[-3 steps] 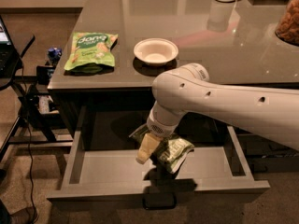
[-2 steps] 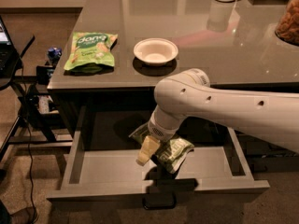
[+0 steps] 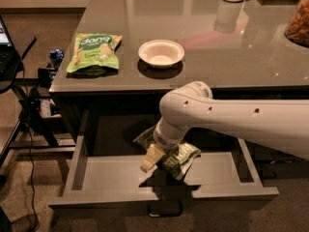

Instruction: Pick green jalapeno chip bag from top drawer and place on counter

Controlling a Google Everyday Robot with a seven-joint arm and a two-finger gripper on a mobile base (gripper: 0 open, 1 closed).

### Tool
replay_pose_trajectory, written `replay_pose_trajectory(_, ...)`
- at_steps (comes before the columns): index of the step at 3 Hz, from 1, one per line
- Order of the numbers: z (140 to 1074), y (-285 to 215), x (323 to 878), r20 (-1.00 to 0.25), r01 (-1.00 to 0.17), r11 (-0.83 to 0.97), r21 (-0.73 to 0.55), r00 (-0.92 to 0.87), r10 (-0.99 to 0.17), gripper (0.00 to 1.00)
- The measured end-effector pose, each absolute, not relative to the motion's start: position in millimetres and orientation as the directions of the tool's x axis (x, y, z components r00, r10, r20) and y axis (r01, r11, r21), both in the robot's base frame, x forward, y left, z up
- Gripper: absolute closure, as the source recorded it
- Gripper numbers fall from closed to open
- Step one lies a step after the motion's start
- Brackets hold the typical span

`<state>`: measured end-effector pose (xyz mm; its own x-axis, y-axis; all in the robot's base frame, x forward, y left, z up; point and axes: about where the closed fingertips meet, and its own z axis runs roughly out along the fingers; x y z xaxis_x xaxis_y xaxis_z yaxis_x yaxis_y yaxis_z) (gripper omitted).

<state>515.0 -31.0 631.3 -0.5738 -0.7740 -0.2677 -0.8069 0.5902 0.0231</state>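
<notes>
Olive crinkly bag [image 3: 184, 156] at gripper [image 3: 155, 158], in drawer [image 3: 108, 176]

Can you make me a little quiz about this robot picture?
1. True or false: the bowl sits in the drawer.
2. Where is the gripper? A: on the counter. B: down in the drawer, at the dark bag. C: inside the bowl.
3. Fill in: the light green bag lies on the ____.
Key: 1 false; 2 B; 3 counter.
</notes>
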Motion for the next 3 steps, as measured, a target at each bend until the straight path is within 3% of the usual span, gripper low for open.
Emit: replay_pose_trajectory(3, 591.1, -44.3, 538.7, -0.255, -0.778, 0.629, -0.006, -0.607, -0.753, 0.0)
